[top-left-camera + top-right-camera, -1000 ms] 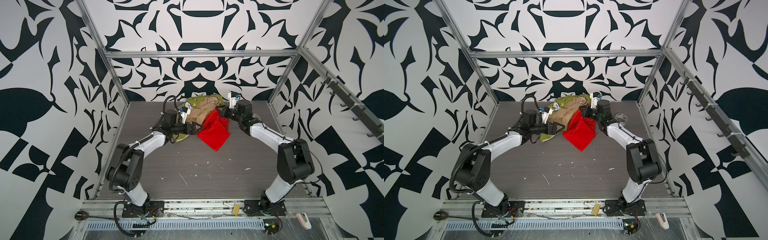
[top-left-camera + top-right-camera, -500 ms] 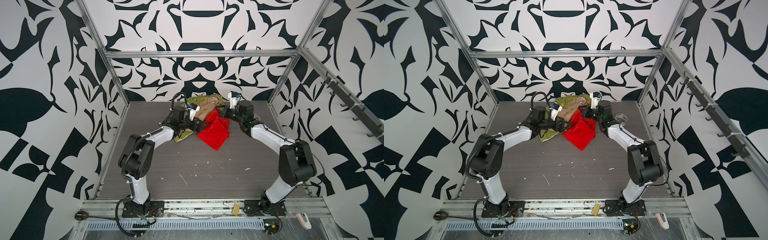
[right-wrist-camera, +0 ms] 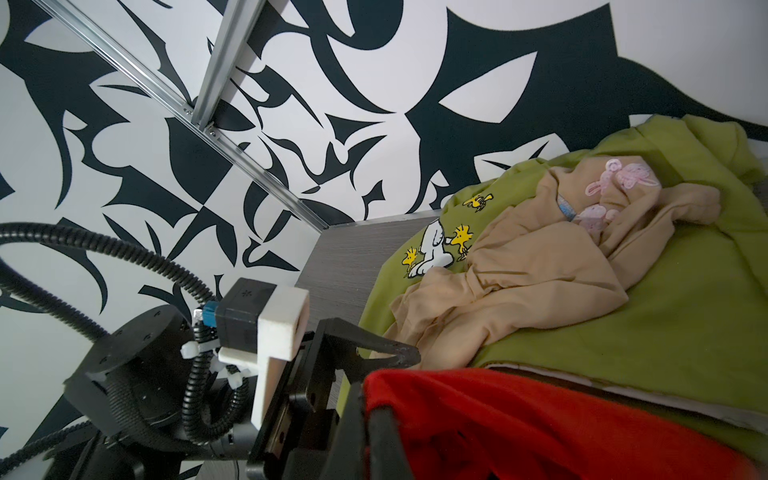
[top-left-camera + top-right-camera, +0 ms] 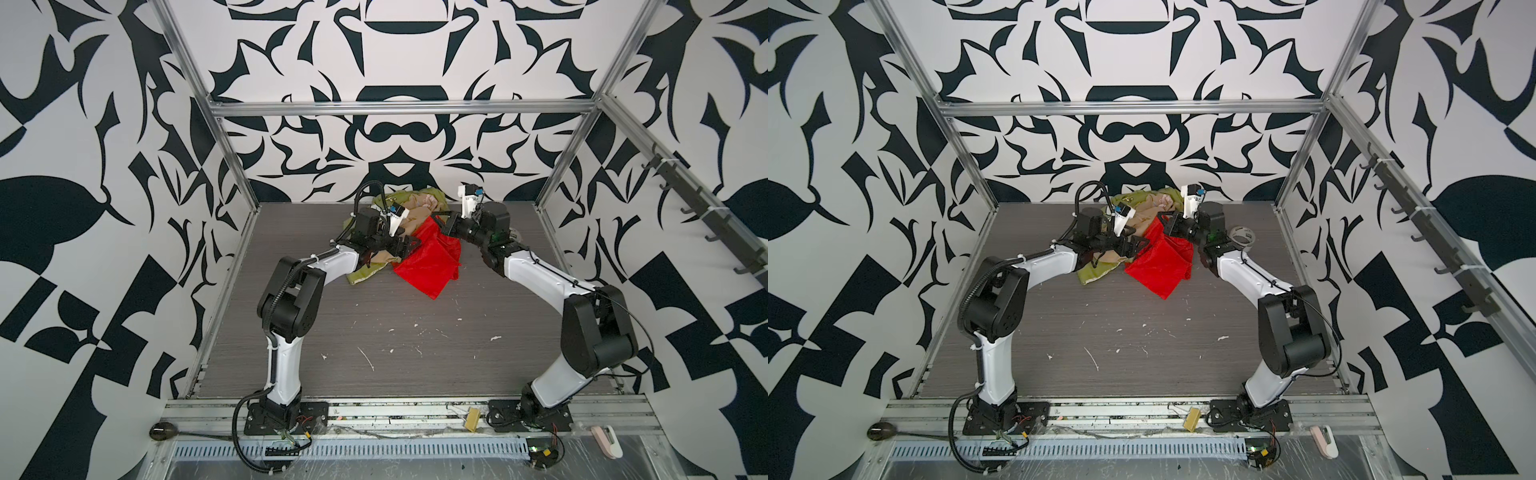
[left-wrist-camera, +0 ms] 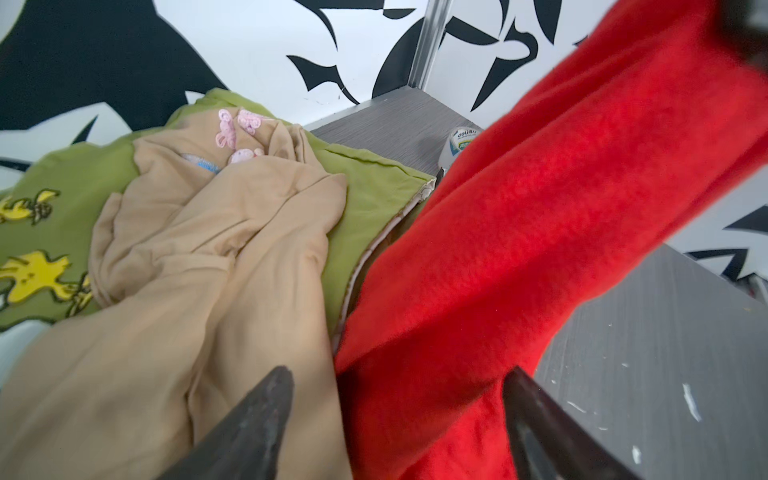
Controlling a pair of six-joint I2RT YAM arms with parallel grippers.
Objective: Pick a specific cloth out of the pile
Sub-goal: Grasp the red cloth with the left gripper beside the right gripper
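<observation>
Left wrist: left tool apart around red cloth; right tool clamped on it.

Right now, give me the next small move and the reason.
Probably close the left fingers: they stand open with the red cloth between them, while the right fingers are shut on another part of it. The tan cloth lies by one finger, so close carefully.

The pile lies in the middle at the back of the desk, close to the rear wall. The cloth hangs from the right gripper just in front of the pile, touching it, and a roll of tape lies to the right of both.
</observation>
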